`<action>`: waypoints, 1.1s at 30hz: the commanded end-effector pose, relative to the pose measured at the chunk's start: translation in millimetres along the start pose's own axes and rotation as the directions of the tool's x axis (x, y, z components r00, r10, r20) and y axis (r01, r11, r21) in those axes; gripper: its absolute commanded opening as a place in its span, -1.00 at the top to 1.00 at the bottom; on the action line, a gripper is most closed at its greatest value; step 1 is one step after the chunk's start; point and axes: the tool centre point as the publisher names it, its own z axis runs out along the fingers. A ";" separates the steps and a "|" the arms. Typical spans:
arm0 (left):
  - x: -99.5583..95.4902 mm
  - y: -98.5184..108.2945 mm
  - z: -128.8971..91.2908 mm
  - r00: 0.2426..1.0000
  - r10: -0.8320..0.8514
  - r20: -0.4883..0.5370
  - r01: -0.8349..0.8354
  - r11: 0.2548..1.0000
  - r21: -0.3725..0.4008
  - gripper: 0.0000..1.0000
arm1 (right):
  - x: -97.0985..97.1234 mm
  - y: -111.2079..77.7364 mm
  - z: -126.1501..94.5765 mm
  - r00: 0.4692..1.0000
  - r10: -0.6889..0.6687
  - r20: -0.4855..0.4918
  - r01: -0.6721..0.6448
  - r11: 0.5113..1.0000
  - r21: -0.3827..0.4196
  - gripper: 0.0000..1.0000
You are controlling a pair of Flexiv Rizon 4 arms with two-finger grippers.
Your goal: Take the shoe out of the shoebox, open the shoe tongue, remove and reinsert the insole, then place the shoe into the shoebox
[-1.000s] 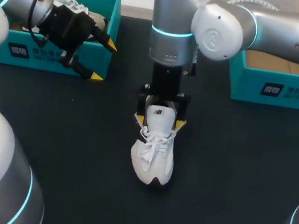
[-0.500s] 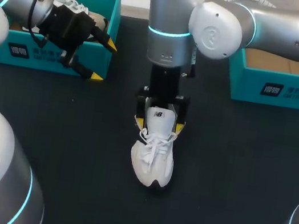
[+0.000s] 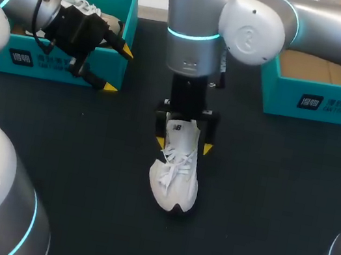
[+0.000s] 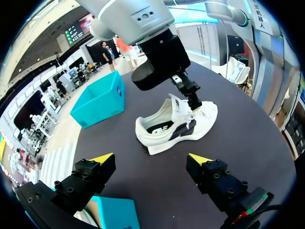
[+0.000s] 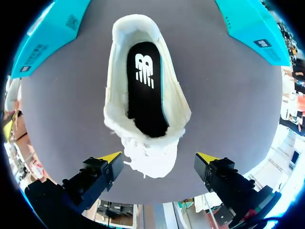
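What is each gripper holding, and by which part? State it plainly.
Nothing is held. The right gripper stands open, its fingers straddling the white shoe without clamping it. The left gripper hangs open and empty beside the teal shoebox.

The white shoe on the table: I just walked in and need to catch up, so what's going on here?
The white shoe stands on the black table, out of its box, with its dark insole showing inside. The right gripper hangs open over the shoe's tongue and opening, not closed on it. The left gripper, also open, is by the teal shoebox on the left, which holds another shoe.
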 end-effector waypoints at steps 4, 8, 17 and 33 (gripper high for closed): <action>0.2 0.1 0.0 1.000 0.000 -0.001 0.000 1.000 -0.002 -1.00 | 8.9 -11.4 -16.5 0.999 -0.035 0.023 0.036 0.998 -0.041 -0.33; 0.2 0.1 0.0 1.000 0.000 -0.001 0.000 1.000 -0.002 -1.00 | 16.2 -9.1 -15.4 0.998 -0.054 0.022 0.055 0.998 -0.043 0.15; 0.2 0.1 0.0 1.000 0.000 -0.001 0.000 1.000 -0.002 -1.00 | 10.5 -1.8 -9.2 0.998 -0.060 0.032 0.061 0.998 -0.033 0.07; 0.2 0.1 0.0 1.000 0.000 -0.001 0.000 1.000 -0.002 -1.00 | 3.8 39.2 -0.5 0.993 -0.110 0.042 0.112 0.992 -0.049 0.44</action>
